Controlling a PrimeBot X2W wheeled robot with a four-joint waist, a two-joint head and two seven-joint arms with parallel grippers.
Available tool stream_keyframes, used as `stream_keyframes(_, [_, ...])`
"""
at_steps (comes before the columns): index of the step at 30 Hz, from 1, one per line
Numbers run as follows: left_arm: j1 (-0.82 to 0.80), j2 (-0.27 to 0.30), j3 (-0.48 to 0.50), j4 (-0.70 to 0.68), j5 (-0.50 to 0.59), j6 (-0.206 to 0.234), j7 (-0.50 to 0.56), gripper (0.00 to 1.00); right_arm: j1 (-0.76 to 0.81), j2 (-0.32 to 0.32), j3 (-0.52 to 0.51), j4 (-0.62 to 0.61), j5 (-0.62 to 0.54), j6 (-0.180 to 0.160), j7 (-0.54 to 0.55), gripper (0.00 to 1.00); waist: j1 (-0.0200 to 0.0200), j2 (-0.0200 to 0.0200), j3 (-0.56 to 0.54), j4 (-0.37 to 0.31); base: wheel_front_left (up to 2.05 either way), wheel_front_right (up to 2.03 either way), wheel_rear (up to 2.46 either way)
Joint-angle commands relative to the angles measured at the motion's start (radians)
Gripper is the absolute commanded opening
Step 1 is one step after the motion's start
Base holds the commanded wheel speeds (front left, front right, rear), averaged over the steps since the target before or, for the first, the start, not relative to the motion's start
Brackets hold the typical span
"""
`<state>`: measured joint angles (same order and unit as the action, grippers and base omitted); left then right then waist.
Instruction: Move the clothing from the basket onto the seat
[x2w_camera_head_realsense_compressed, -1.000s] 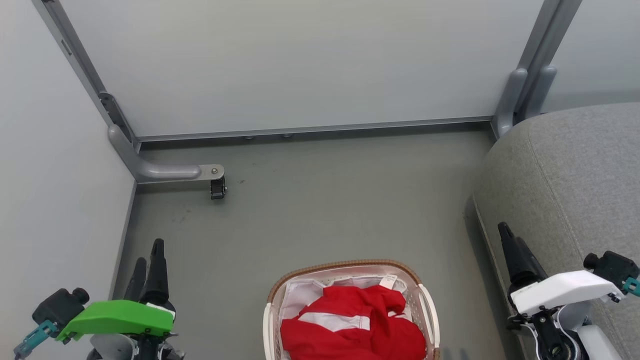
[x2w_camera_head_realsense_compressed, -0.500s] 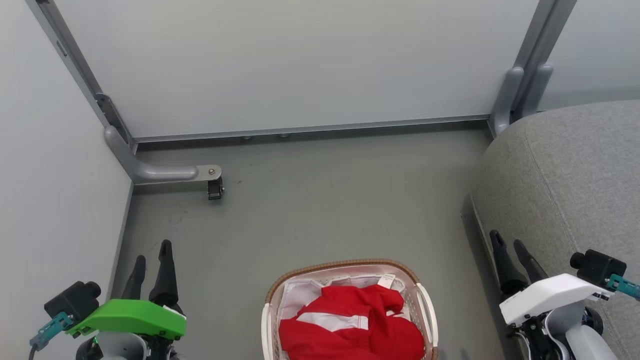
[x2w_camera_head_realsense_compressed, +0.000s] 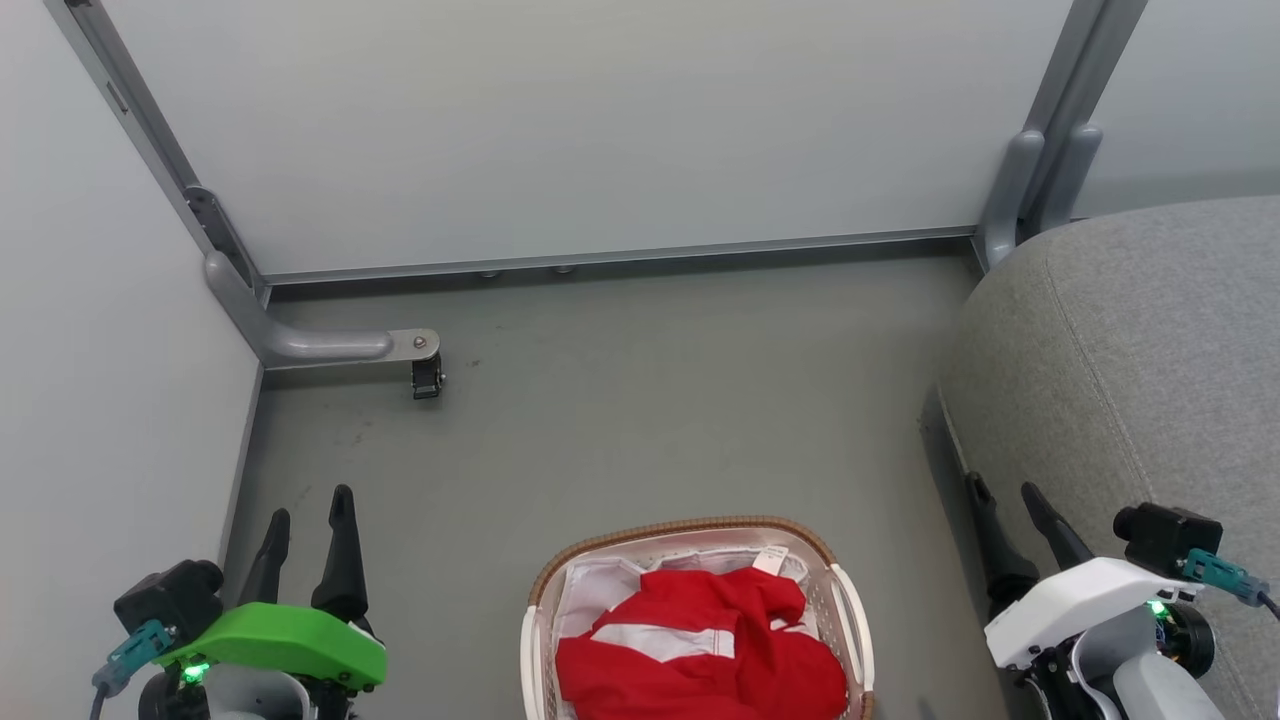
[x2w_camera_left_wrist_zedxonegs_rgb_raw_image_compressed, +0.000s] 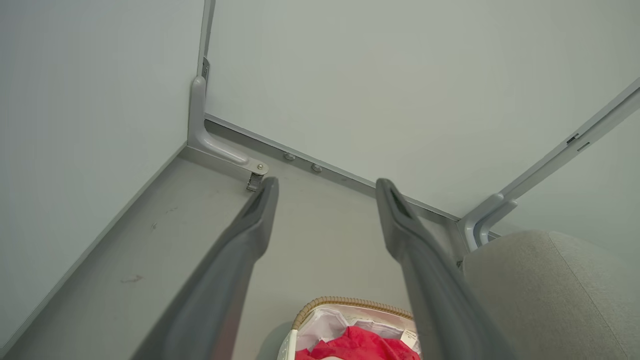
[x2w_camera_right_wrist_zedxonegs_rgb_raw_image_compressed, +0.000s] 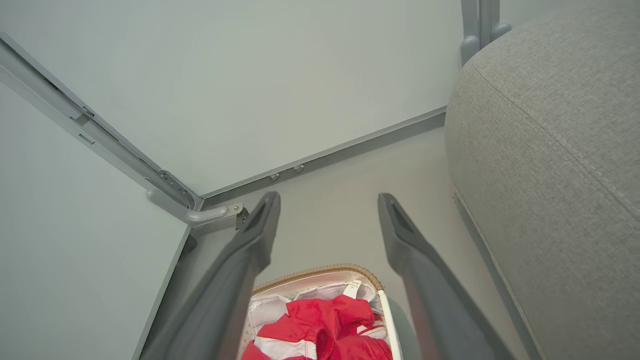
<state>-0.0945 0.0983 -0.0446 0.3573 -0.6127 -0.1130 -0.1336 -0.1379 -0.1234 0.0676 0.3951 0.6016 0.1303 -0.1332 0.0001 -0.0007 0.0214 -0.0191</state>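
- Two grippers hang with nothing in them. The left gripper (x2w_camera_head_realsense_compressed: 311, 505) sits under a green cover and the right gripper (x2w_camera_head_realsense_compressed: 1002, 487) under a white one, each with its dark fingers spread wide.
- Between the two grippers, a little behind their fingertips toward the robot, the basket (x2w_camera_head_realsense_compressed: 690, 527) stands on the floor (x2w_camera_head_realsense_compressed: 650, 400). Neither gripper touches it.
- Inside the basket lies the clothing (x2w_camera_head_realsense_compressed: 700, 650), a crumpled red jersey with a white stripe, resting on a white liner (x2w_camera_head_realsense_compressed: 590, 590). A small white label (x2w_camera_head_realsense_compressed: 771, 561) sticks up at the jersey's far edge. In the right wrist view the jersey shows low between that gripper's fingers.
- Just on the outer side of the right gripper rises the seat (x2w_camera_head_realsense_compressed: 1130, 350), grey woven fabric with a rounded edge and a seam. In the right wrist view the fingers are clear of it.
- Farther ahead of the left gripper's fingertips, a grey metal foot ends in a small caster (x2w_camera_head_realsense_compressed: 427, 375) near the corner.
- Farthest ahead of both grippers stand pale partition panels (x2w_camera_head_realsense_compressed: 600, 130) in grey frames.
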Motion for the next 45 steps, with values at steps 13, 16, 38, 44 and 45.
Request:
stream_keyframes(13, [-0.003,-0.004,0.002,-0.019,0.165,-0.005,-0.039,1.0,-0.023,-0.001,-0.01,0.014,-0.174,0.0,-0.04,1.0,-0.0001,0.0001,0.003,-0.002,0.0,0.0,0.0])
stream_keyframes(16, [0.001,-0.006,0.003,-0.015,0.191,-0.007,-0.046,1.0,-0.022,0.001,-0.012,0.018,-0.207,0.0,-0.047,1.0,-0.0001,0.0002,0.003,-0.003,0.0,0.0,0.0])
stream_keyframes(38, [-0.078,-0.025,-0.166,0.125,0.363,-0.018,-0.091,1.0,-0.101,-0.002,0.024,0.024,-0.405,0.0,-0.093,1.0,-0.0001,0.0004,0.13,-0.049,0.0,0.0,0.0])
stream_keyframes(44, [-0.217,-0.006,-0.376,0.249,0.345,-0.018,-0.102,1.0,-0.202,0.002,0.048,-0.012,-0.455,0.0,-0.102,1.0,-0.0001,0.0005,0.284,-0.096,0.0,0.0,0.0])
stream_keyframes(45, [-0.242,0.0,-0.419,0.285,0.343,-0.018,-0.103,1.0,-0.22,0.005,0.056,-0.02,-0.463,0.0,-0.104,1.0,-0.0001,0.0005,0.315,-0.108,0.0,0.0,0.0])
